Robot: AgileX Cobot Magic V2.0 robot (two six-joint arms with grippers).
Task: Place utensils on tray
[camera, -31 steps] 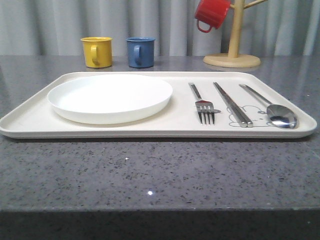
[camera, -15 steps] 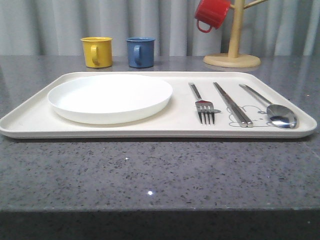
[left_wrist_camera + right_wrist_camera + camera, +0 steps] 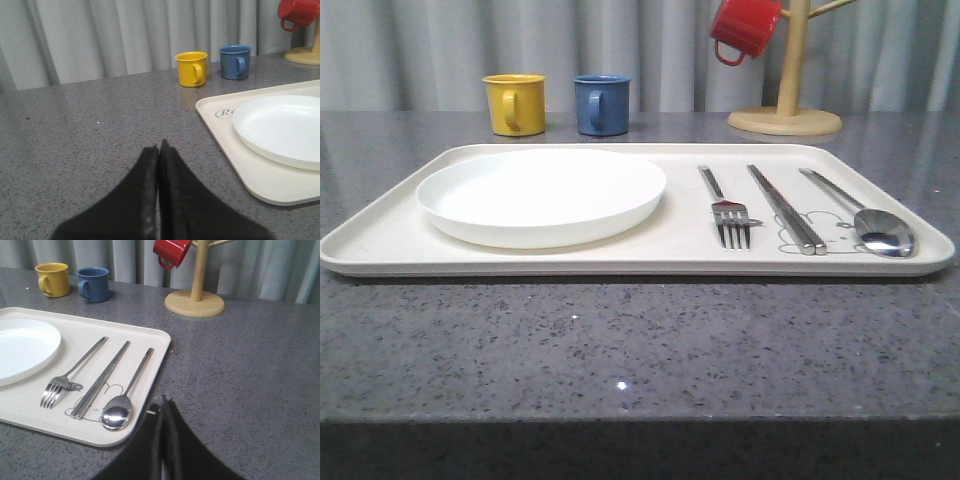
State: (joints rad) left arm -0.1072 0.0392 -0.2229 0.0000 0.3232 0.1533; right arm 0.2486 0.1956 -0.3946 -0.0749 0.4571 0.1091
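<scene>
Jaws of the left gripper (image 3: pixel 159 150) are pressed together with nothing between them, low over bare grey counter (image 3: pixel 90 135), just off the short end of the tray (image 3: pixel 227 142) that carries the white plate (image 3: pixel 285 127). Jaws of the right gripper (image 3: pixel 165 402) are likewise closed and empty, above the counter just beside the tray's opposite end, nearest the spoon (image 3: pixel 122 405).

All the utensils lie on the tray's right part, parallel and apart from one another: fork (image 3: pixel 725 210) closest to the plate, chopsticks (image 3: pixel 785 208) side by side in the middle over the printed rabbit drawing (image 3: pixel 825 228), then the spoon by the rim. Tines and spoon bowl point toward the near edge.

Behind the tray stand a yellow mug (image 3: pixel 514 103) and a blue mug (image 3: pixel 601 103) near each other, and farther right a wooden mug tree (image 3: pixel 786 90) with a red mug (image 3: pixel 742 28) hanging on it. Grey curtain (image 3: pixel 430 50) closes the background.
</scene>
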